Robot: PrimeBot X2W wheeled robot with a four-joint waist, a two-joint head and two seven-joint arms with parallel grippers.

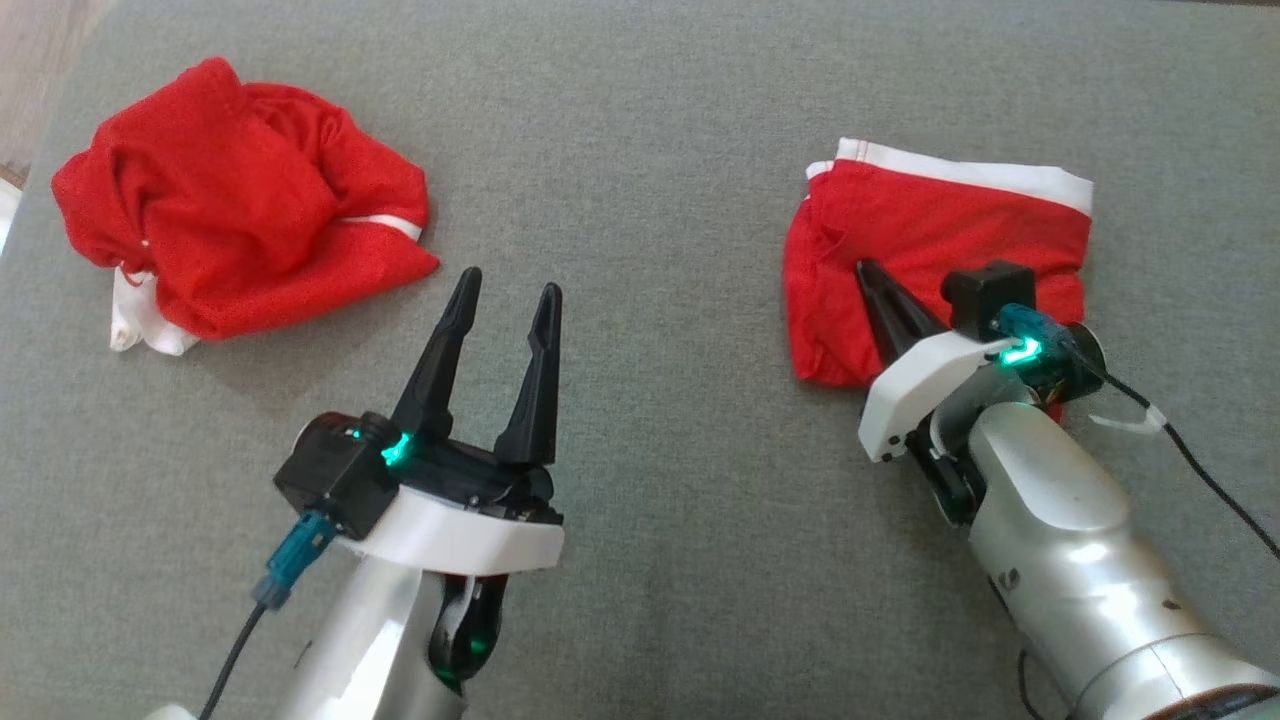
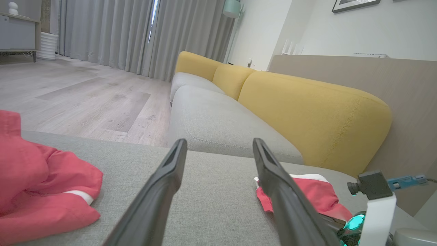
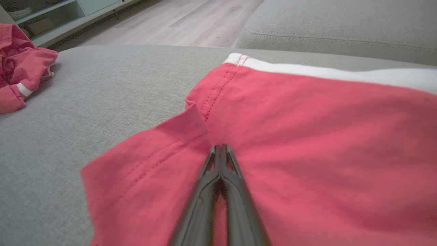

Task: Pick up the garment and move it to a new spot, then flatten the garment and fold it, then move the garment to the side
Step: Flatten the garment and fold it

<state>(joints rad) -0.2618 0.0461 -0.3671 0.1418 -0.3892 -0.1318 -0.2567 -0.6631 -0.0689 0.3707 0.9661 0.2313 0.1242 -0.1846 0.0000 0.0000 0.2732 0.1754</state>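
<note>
The right claw (image 1: 864, 267), shut, rests its tips on the folded garment (image 1: 960, 240) at the cushion's (image 1: 650, 200) right, likely to slide it aside; the left claw (image 1: 509, 281) hangs wide open, empty, near a crumpled garment (image 1: 240, 200).

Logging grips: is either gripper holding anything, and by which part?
Left gripper is open and empty. Right gripper is shut, tips resting on the folded garment; no cloth visibly pinched.
</note>
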